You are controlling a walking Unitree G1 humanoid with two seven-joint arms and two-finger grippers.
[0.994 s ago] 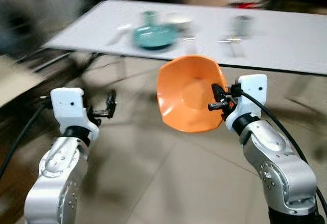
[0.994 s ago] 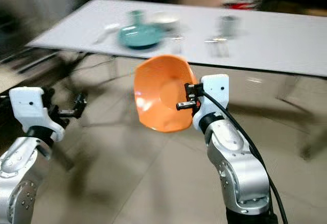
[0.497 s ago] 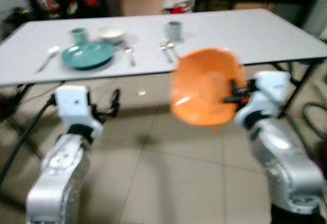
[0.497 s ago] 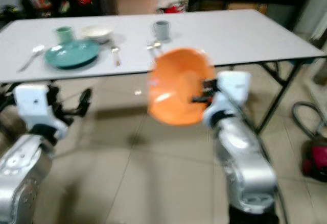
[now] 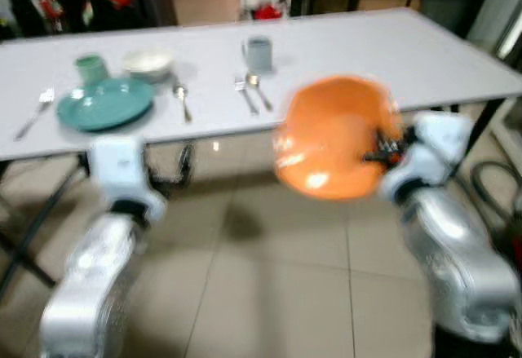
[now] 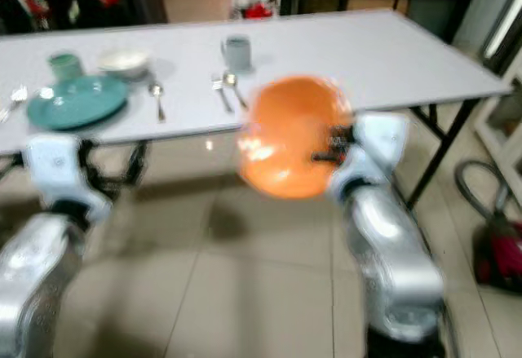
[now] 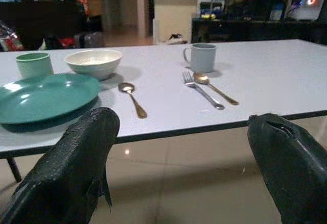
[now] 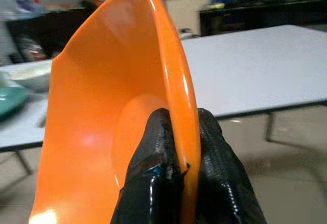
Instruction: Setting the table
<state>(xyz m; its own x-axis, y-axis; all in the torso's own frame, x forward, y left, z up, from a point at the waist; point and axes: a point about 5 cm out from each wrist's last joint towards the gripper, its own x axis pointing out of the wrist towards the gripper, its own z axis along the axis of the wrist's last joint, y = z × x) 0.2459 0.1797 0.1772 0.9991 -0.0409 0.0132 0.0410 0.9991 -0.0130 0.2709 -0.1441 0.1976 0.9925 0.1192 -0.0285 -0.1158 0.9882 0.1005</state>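
The right gripper pinched the rim of the orange plate, holding it on edge in the air short of the table. With so thin a hold on one rim, a jolt while walking could likely let the plate twist or slip to the tiled floor. The left gripper hung empty, its fingers spread wide. Beyond, near the table's front edge, lay a fork and spoon, which a careless set-down might knock, with a mug behind them. Left of these sat a teal plate.
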